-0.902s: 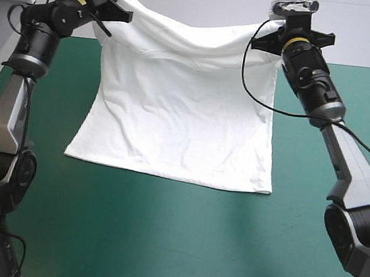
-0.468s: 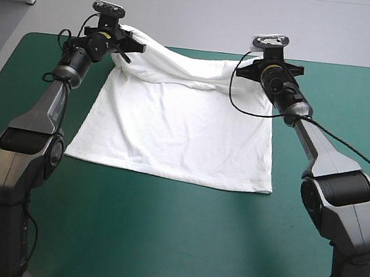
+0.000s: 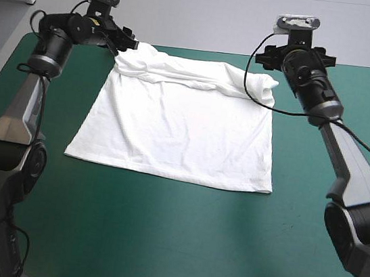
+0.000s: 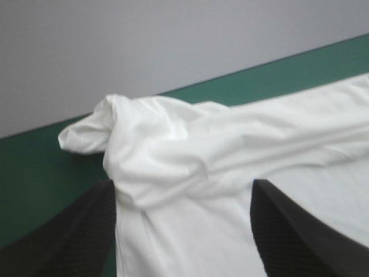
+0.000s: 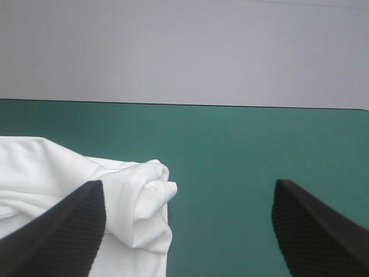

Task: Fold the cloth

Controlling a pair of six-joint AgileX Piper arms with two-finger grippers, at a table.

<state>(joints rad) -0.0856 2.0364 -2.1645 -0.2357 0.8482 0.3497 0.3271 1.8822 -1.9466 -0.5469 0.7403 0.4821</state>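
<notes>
**A:** What does the high view give?

**B:** The T-shirt (image 3: 180, 124) lies spread on the teal-green tabletop (image 3: 171, 246), toward the far edge. Its far side is bunched into a rumpled band. The left claw (image 3: 118, 37) sits at the band's far-left end, and the right claw (image 3: 297, 56) is just off its far-right end.

**A:** Left wrist view?

**B:** The black fingers (image 4: 81, 231) stand wide apart with white cloth between them, and nothing is gripped.

**A:** Right wrist view?

**B:** Wide as well. A rolled corner of the shirt lies beside one of its fingers (image 5: 63, 225), and bare cover lies ahead of the other.
</notes>
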